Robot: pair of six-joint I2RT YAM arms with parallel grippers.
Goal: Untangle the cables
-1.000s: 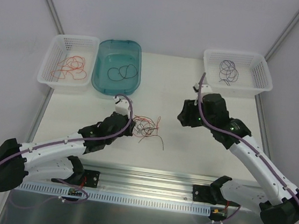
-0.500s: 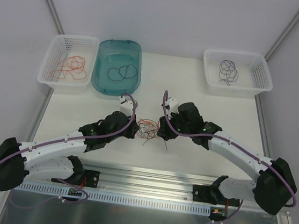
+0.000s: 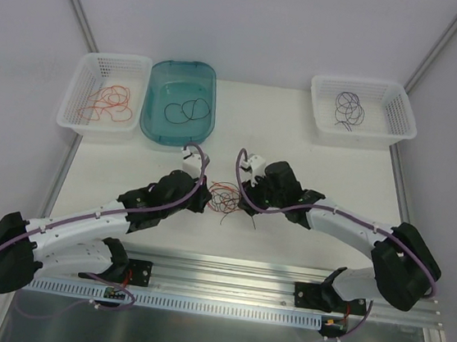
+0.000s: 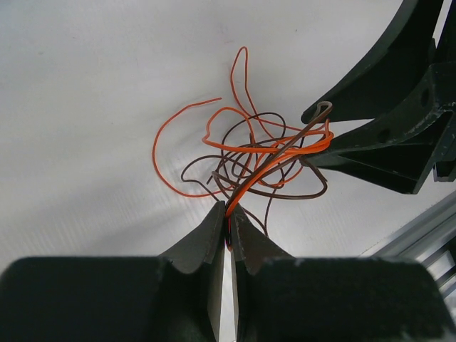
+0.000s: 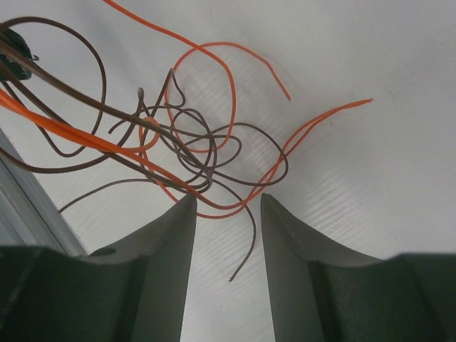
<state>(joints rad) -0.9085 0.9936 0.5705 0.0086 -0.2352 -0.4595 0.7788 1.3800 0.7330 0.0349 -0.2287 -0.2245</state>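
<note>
Left end effector (image 4: 228, 211): clenched on orange and brown strands together, which are pinched at the very tips. The strands rise from the pinch straight into the knot.
Right end effector (image 5: 226, 208): released, jaws parted and nothing gripped. Its tips sit low over the worktop (image 3: 320, 161), and a low loop of orange and a brown cable (image 5: 189, 146) cross the gap between them.
Tangle of cables (image 3: 225, 196): it lies on the worktop between the two end effectors, near the front rail. Orange and brown strands are interlaced, and loose ends trail outward.
Step in hand: by my reading, the right arm is choosing a strand to draw out against the left arm's anchor.
Choice of strand: close on one colour only. Both colours lie in the gap, so shift the tips until a single strand sits between them.
Pull: draw slowly away from the left end effector, low along the worktop. If the knot tightens, ease off and take a looser loop.
Anchor: the tip pinch on such thin wires could slip under a sharp tug, so keep the tension gentle.
Sorting places: the left basket (image 3: 100, 66) holds orange cables, the teal tub (image 3: 156, 121) a black one, and the right basket (image 3: 396, 116) dark purple ones. All three stand at the far edge, well apart from the tangle.
</note>
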